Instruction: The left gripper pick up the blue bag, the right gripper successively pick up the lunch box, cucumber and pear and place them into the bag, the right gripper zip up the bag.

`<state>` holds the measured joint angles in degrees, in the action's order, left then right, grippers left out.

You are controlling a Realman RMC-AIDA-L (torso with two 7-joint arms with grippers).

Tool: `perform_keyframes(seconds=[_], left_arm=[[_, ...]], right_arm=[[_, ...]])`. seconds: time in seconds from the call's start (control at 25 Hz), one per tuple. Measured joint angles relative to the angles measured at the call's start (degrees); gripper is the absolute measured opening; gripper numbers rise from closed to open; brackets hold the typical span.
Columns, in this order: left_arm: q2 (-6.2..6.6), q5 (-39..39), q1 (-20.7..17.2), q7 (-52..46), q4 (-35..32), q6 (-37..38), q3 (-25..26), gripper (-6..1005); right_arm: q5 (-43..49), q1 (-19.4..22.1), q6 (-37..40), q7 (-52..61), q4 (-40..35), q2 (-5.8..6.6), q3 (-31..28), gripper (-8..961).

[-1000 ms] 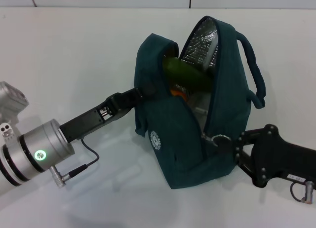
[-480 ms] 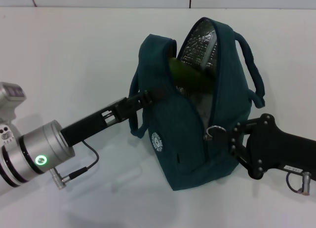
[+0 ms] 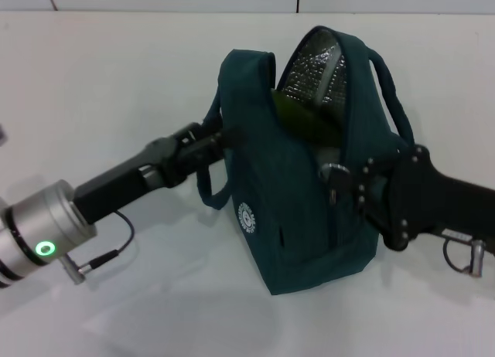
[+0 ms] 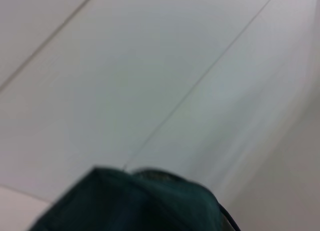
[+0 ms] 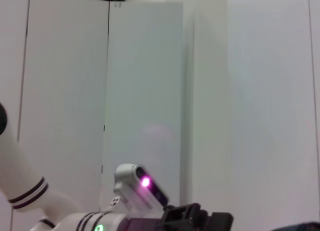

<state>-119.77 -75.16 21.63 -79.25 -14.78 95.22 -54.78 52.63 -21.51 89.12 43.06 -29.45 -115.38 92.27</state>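
The dark teal fabric blue bag [image 3: 309,195], cucumber [image 3: 303,113] inside, is half zipped; the right gripper [image 3: 346,185] is clenched on its ring zip pull [image 3: 334,171], and the left gripper [image 3: 219,137] is open beside its handle.

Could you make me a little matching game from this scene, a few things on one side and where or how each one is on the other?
Things:
1. blue bag
2. cucumber
3. left pincer
4. right pincer

States:
A. lying inside, seen through the open top
B. at the zip's ring pull
C. standing on the white table, partly zipped
D. at the bag's handle side

Pairs: 1-C, 2-A, 3-D, 4-B
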Motion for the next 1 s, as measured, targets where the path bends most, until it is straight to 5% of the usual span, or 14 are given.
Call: perform_keyframes(seconds=[0.48, 1.0], left_arm=[[0.67, 3.0, -3.7, 0.7, -4.6, 0.2, 0.7, 895], [1.15, 3.4, -8.1, 0.6, -6.4, 0.0, 0.6, 893]], right_arm=[[-0.3, -6.7, -4.6, 1.6, -0.4, -0.39, -5.1, 8], [-2.2, -12.6, -6.9, 1.2, -0.3, -0.81, 0.0, 8]])
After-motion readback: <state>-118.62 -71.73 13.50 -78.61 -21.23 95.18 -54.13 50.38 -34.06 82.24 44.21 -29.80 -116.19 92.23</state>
